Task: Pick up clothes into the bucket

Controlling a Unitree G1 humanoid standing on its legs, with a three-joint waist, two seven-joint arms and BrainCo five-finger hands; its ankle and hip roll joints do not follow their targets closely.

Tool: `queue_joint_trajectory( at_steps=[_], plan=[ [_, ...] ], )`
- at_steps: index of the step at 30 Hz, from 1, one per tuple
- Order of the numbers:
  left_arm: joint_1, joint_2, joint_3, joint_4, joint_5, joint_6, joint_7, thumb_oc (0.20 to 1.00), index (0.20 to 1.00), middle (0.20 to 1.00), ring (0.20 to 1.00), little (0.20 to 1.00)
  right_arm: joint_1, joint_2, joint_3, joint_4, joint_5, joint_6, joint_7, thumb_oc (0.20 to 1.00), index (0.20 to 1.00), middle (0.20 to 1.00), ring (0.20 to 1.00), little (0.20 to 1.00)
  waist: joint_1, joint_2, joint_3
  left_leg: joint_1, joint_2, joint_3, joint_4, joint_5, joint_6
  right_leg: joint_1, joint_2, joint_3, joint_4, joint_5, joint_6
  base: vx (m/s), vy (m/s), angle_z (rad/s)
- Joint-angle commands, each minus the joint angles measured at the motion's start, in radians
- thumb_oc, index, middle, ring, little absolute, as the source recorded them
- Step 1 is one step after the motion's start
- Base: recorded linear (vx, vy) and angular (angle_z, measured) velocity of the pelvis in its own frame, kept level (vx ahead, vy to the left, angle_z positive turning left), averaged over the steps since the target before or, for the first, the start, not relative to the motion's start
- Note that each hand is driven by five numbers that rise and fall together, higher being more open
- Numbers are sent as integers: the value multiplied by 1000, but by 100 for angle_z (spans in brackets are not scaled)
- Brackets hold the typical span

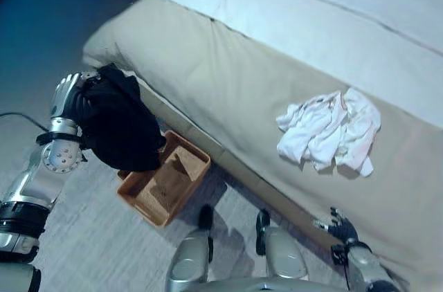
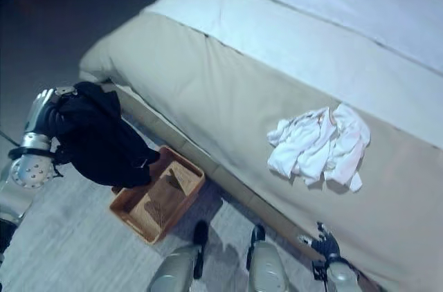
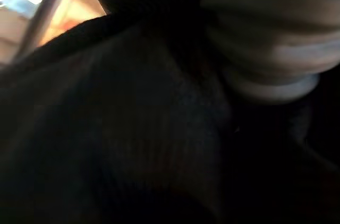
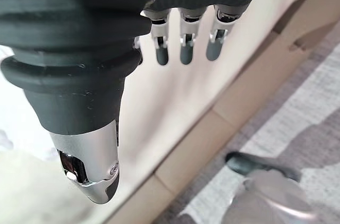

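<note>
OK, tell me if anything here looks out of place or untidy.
A crumpled white garment lies loose on the bed, not in the basket. The left hand holds a black garment bunched up above the woven basket on the floor. The right hand hangs open by the bed's edge.

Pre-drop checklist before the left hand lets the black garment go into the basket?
1. Black garment held by left hand: ok, it hangs from the hand.
2. Garment over the basket: partly; its lower end overlaps the basket's far left side.
3. Basket free to receive: ok, nothing lies in it.
4. Right hand out of the way: ok, open, low beside the bed.
5. Clothes left: white garment lies on the bed.
</note>
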Motion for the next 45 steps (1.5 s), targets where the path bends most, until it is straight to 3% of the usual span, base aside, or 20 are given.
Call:
queue_joint_trajectory(
  at_steps=[1,8,16,17,18,20,21,22,26,31,33,34,35,38,40,41,42,43,44,45],
  plan=[
    [-72,13,87,44,3,-19,72,200,200,200,200,200,2,-63,51,-41,3,-30,-22,1000,1000,1000,1000,1000,-23,-13,-6,-67,-11,14,160,-91,64,-13,14,44,-4,42,2,-121,52,-27],
    [-235,-2,-10,319,-69,28,114,200,200,200,200,200,-12,-75,71,-150,53,-73,-62,1000,1000,1000,1000,1000,-48,-77,118,-272,-7,16,343,-131,69,-190,17,52,144,1,-15,-99,11,-13],
    [-329,24,-74,384,-122,37,140,200,200,200,200,200,-10,-71,82,-198,83,-98,-127,1000,1000,1000,1000,1000,-73,-114,119,-532,-2,7,502,-171,72,-429,22,46,273,-25,-20,-45,-3,8],
    [-335,18,-93,396,-123,49,146,200,200,200,200,200,-9,-69,88,-205,93,-101,-139,1000,1000,1000,1000,1000,-73,-114,119,-564,-1,-1,556,-222,75,-467,28,48,333,-72,-16,-10,7,-13],
    [-341,20,-92,395,-123,49,146,200,200,200,200,200,-14,-69,85,-206,93,-101,-139,1000,1000,1000,1000,1000,-75,-115,119,-585,-2,3,544,-187,77,-486,24,43,320,-41,-23,84,7,-15],
    [-382,13,-139,496,-120,65,145,200,200,200,200,200,-26,-76,110,-242,100,-114,-154,1000,1000,1000,1000,1000,-84,-122,119,-636,1,4,610,-241,78,-539,31,44,384,-86,-18,50,13,-3],
    [-385,13,-141,498,-120,64,145,545,545,545,545,545,-26,-75,109,-242,100,-114,-154,1000,1000,1000,1000,1000,-83,-121,119,-638,1,4,612,-241,78,-541,31,44,386,-87,-18,0,0,0],
    [-417,1,-170,567,-112,112,132,1000,1000,1000,1000,1000,-29,-83,118,-288,106,-119,-163,1000,1000,1000,1000,1000,-92,-125,119,-672,2,7,633,-247,83,-574,33,42,402,-90,-18,12,10,-3],
    [-471,-43,-163,671,-188,146,100,1000,1000,1000,1000,1000,-37,-78,116,-341,119,-114,-176,1000,1000,1000,1000,1000,-97,-122,119,-699,-2,10,642,-251,89,-603,31,41,411,-93,-19,5,4,-1],
    [-470,-151,-72,773,-349,176,56,1000,1000,1000,1000,1000,-102,-99,91,-459,113,-127,-220,1000,1000,1000,1000,1000,-101,-100,119,-705,-15,22,615,-246,94,-620,17,51,397,-89,-19,13,42,2],
    [-424,-221,-2,708,-575,139,23,1000,1000,1000,1000,1000,-130,-96,70,-512,145,-148,-229,1000,1000,1000,1000,1000,-93,-79,119,-697,-25,24,597,-241,96,-616,11,54,385,-84,-19,18,15,7],
    [-349,-297,41,639,-719,94,7,1000,1000,1000,1000,1000,-166,-103,74,-553,111,-153,-244,1000,1000,1000,1000,1000,-72,-57,119,-683,-36,26,561,-231,97,-613,5,60,369,-82,-21,14,11,8],
    [-339,-301,47,631,-719,95,9,1000,1000,1000,1000,1000,-164,-106,77,-556,108,-151,-247,1000,1000,1000,1000,1000,-77,-55,119,-678,-37,25,558,-229,97,-609,4,59,366,-81,-21,10,8,7],
    [-201,-533,108,560,-913,39,0,1000,1000,1000,1000,1000,-283,-128,91,-610,21,-142,-312,1000,1000,1000,1000,1000,-47,-21,119,-634,-62,33,445,-177,87,-591,-12,69,304,-57,-23,-3,21,11],
    [-171,-574,110,540,-926,30,-1,1000,1000,1000,1000,1000,-312,-131,93,-601,12,-139,-332,1000,1000,1000,1000,1000,-44,-9,119,-614,-68,35,412,-161,84,-578,-13,71,280,-48,-22,-46,40,15],
    [-126,-652,115,484,-960,-6,-14,1000,1000,1000,1000,1000,-360,-128,83,-626,0,-145,-353,1000,1000,1000,1000,1000,-29,6,119,-607,-74,44,343,-100,85,-579,-21,62,229,-1,-26,-13,32,6],
    [-116,-655,113,482,-958,-6,-12,1000,1000,1000,1000,1000,-353,-128,87,-625,0,-144,-353,1000,1000,1000,1000,1000,-29,6,119,-581,-74,37,347,-128,82,-556,-17,70,237,-28,-20,-91,17,-3],
    [-97,-668,103,465,-939,-11,-19,1000,1000,1000,1000,1000,-372,-135,81,-644,-3,-146,-351,1000,1000,1000,1000,1000,-23,11,119,-590,-75,43,315,-86,82,-564,-23,62,210,7,-24,64,-17,-2],
    [-66,-690,97,458,-945,-18,-30,1000,1000,1000,1000,1000,-372,-135,72,-653,0,-149,-351,1000,1000,1000,1000,1000,-18,16,119,-549,-77,32,297,-103,76,-529,-19,67,209,-17,-18,-80,-11,6],
    [-57,-709,106,462,-954,-26,-23,1000,1000,1000,1000,1000,-385,-138,65,-663,-11,-147,-361,1000,1000,1000,1000,1000,-14,19,119,-555,-76,38,270,-65,76,-536,-22,58,187,14,-23,-6,-36,9]
  ],
)
